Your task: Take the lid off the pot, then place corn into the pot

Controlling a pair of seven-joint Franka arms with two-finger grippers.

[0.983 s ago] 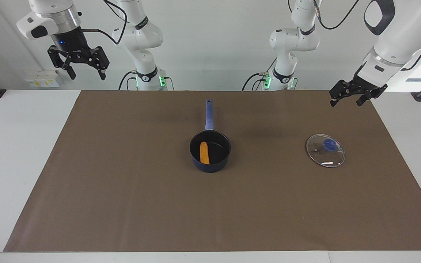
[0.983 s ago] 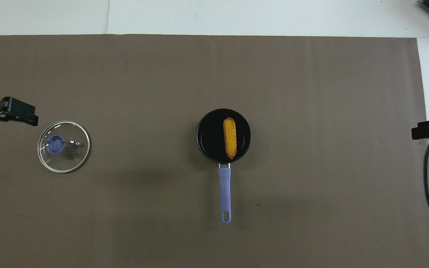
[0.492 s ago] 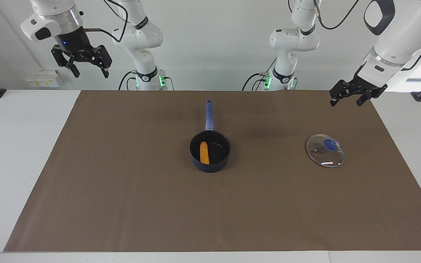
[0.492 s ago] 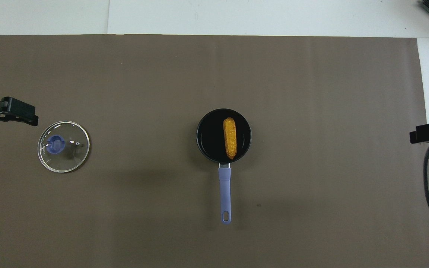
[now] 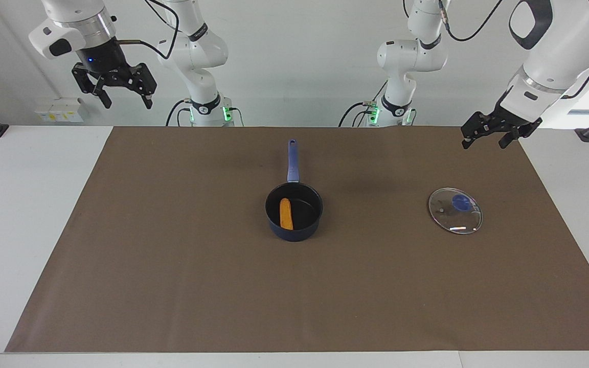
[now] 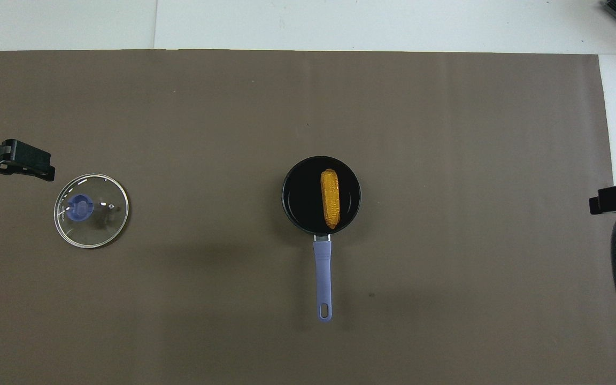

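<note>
Corn (image 5: 286, 213) in pot (image 5: 293, 219), lid (image 5: 455, 210) off.
I see both grippers, left (image 5: 486, 138) and right (image 5: 120, 95), raised empty with jaws spread; lid lies toward left arm's end.

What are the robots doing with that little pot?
Nothing is being held right now. The corn already lies inside the pot, which sits in the middle of the brown mat. The lid is off and lies flat on the mat toward the left arm's end of the table. The left claw hangs open and empty in the air near that end. The right claw is open and empty too, raised high at the right arm's end. The job looks done.
</note>
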